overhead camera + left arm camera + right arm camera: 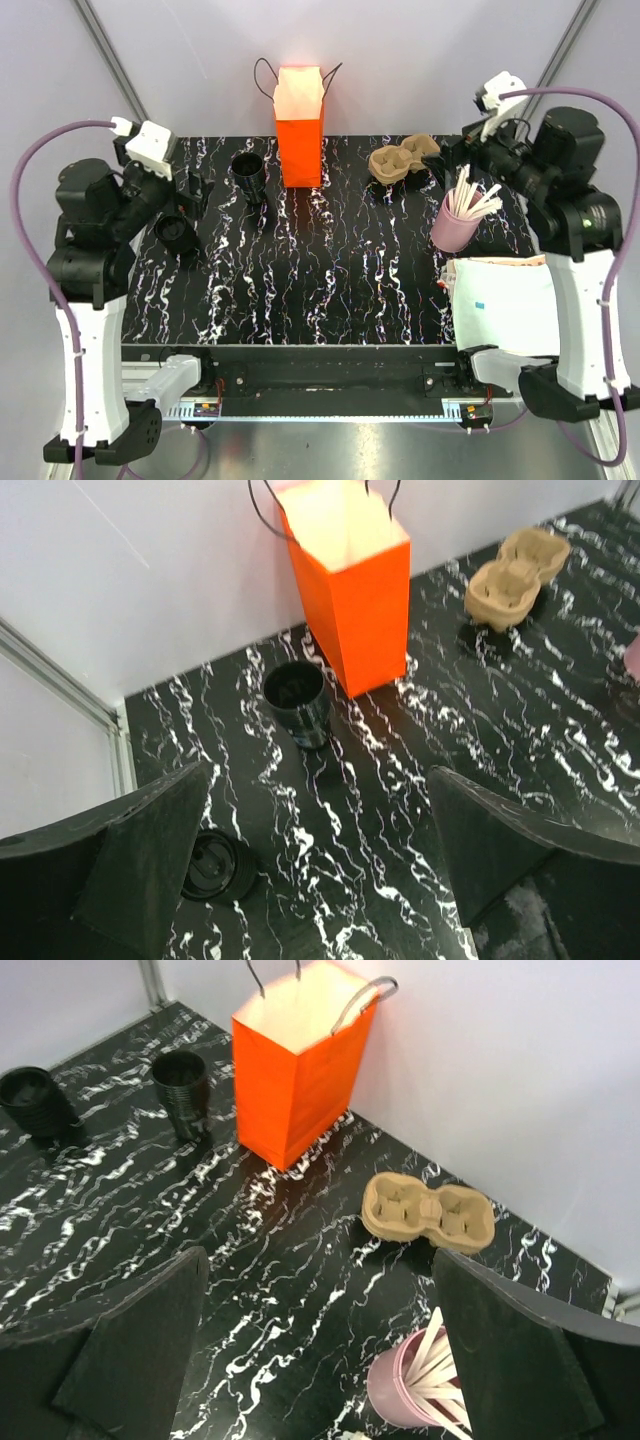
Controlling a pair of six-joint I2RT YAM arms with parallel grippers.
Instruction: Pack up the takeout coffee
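Observation:
A small black cup stands upright just left of the orange paper bag, top open, no lid on it. It also shows in the left wrist view and the right wrist view. A low ribbed black round piece with a lid top sits at the left edge, also in the left wrist view, beside the left finger. My left gripper is open and empty above the table, between that piece and the cup. My right gripper is open and empty over the back right.
A brown pulp two-cup tray lies right of the bag, also in the right wrist view. A pink cup with white sticks stands near my right gripper. White paper sheets lie at the table's right front.

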